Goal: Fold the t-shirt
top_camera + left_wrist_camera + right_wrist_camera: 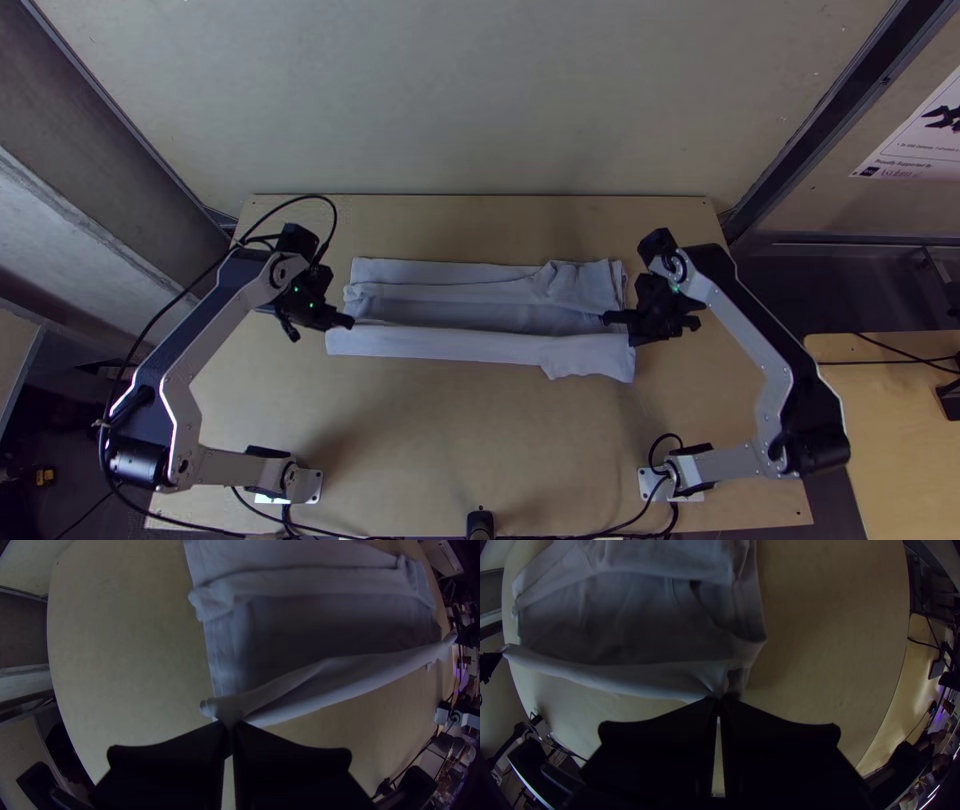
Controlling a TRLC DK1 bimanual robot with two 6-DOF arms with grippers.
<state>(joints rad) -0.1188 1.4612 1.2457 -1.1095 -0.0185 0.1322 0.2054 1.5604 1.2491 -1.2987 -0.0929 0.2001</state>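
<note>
Black cables (pixel 648 507) are looping along the near edge of the table (pixel 480 430), with a side table (pixel 900 410) standing to the right. Farther in, the t-shirt (pixel 450 345) is lying partly folded across the middle, its near strip stretching between the grippers. From outward-bent elbows, both arms are angling inward: the left gripper (pixel 350 322) is pinching the strip's left end, the right gripper (pixel 607 318) its right end, fingers closed tight. Beyond, a pale wall (pixel 500 100) is rising.
</note>
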